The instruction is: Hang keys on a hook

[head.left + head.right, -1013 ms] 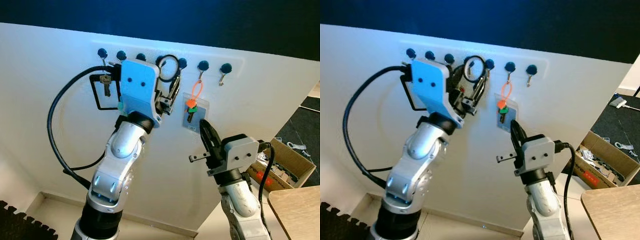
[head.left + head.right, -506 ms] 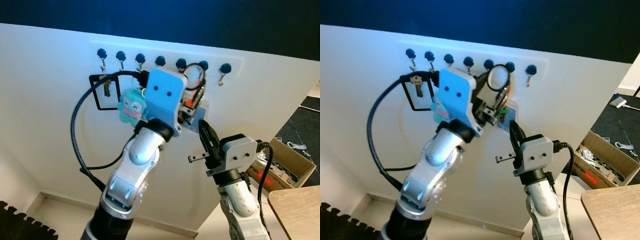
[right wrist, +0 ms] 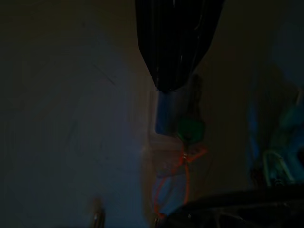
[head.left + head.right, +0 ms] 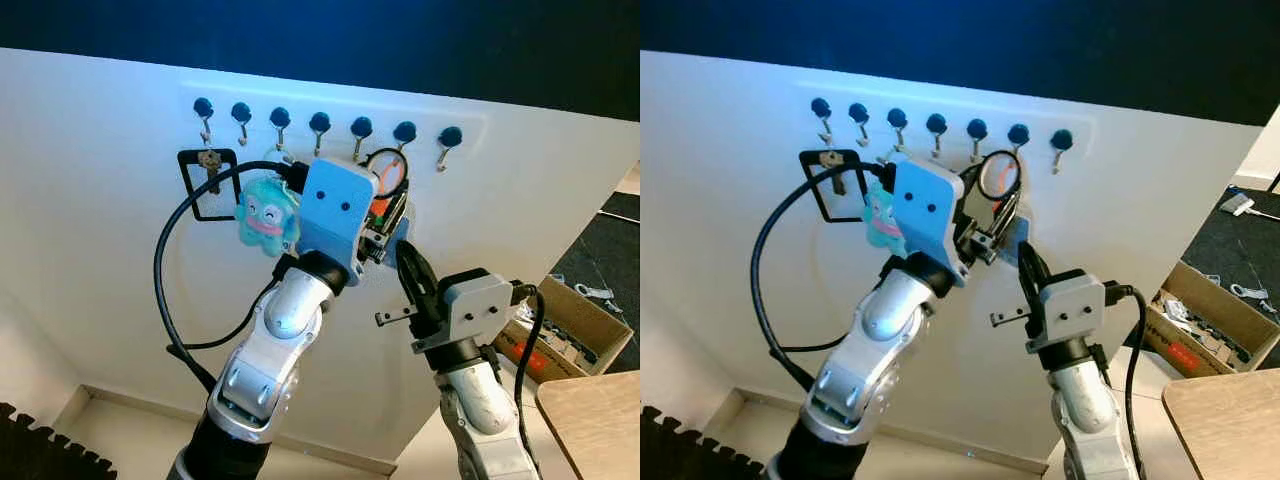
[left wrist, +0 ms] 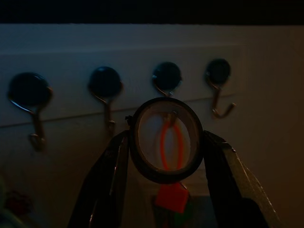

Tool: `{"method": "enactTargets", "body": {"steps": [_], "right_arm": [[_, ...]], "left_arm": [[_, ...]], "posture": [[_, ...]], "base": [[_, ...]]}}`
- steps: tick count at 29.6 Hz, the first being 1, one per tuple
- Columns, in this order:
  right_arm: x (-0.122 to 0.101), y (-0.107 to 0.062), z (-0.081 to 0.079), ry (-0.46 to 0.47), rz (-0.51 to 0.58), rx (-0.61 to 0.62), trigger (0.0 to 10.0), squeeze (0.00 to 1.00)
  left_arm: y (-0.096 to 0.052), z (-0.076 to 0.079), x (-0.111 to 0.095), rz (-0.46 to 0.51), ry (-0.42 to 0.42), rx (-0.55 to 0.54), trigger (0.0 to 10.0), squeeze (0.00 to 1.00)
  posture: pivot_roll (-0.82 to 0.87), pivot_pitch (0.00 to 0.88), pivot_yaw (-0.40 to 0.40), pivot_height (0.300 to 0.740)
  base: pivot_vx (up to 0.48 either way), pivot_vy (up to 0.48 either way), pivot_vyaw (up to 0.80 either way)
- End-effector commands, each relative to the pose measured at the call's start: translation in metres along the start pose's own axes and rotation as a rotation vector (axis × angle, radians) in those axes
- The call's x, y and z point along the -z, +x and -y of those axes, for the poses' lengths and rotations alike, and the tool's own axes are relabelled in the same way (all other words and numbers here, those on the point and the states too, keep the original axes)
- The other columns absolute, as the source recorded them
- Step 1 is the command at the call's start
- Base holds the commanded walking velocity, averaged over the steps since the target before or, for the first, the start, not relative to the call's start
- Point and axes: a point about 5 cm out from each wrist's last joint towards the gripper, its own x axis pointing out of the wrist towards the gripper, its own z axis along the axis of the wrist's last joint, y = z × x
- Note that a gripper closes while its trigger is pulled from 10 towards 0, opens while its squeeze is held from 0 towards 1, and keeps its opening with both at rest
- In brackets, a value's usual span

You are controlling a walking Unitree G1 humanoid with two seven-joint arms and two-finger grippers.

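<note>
A row of blue-knobbed hooks (image 4: 319,122) runs along the white wall. My left gripper (image 4: 386,190) is raised to it and shut on a large black key ring (image 5: 164,176), one finger on each side. The ring sits just below the sixth hook (image 5: 166,78), in front of an orange loop (image 5: 170,142) with an orange tag (image 4: 380,206) that hangs there. The last hook (image 4: 451,136) is bare. My right gripper (image 4: 410,268) is shut and points up at the wall below the orange tag, holding nothing.
A teal plush charm (image 4: 265,212) and a black frame with a key (image 4: 208,185) hang from hooks further left. My left arm's black cable (image 4: 163,290) loops out to the left. A cardboard box (image 4: 580,320) and a wooden table corner (image 4: 600,410) lie lower right.
My left arm has swung right along the hook row with the ring, from the fourth hook to below the sixth, uncovering the teal charm. The right arm has barely moved.
</note>
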Motion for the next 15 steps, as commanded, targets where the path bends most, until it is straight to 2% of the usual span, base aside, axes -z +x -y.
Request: {"method": "enactTargets", "body": {"steps": [1, 5, 8, 15], "right_arm": [[0.004, -0.003, -0.001, -0.007, -0.026, -0.004, 10.0, 0.0], [0.005, -0.003, -0.001, -0.009, -0.028, -0.009, 10.0, 0.0], [0.005, -0.002, -0.001, -0.008, -0.029, -0.011, 10.0, 0.0], [0.006, 0.0, -0.002, -0.005, -0.025, -0.021, 10.0, 0.0]], "left_arm": [[-0.002, -0.003, -0.011, 0.052, -0.003, 0.003, 10.0, 0.0], [-0.006, -0.005, -0.025, 0.099, -0.008, 0.031, 10.0, 0.0], [-0.007, -0.007, -0.027, 0.104, -0.001, 0.028, 10.0, 0.0], [-0.008, -0.014, -0.008, 0.046, 0.053, -0.009, 10.0, 0.0]], "posture": [[0.11, 0.127, 0.006, 0.74], [0.12, 0.126, 0.0, 0.74], [0.12, 0.125, -0.001, 0.74], [0.13, 0.122, -0.004, 0.74]], "base": [[0.0, 0.0, 0.0], [0.0, 0.0, 0.0], [0.0, 0.0, 0.0], [0.0, 0.0, 0.0]]}}
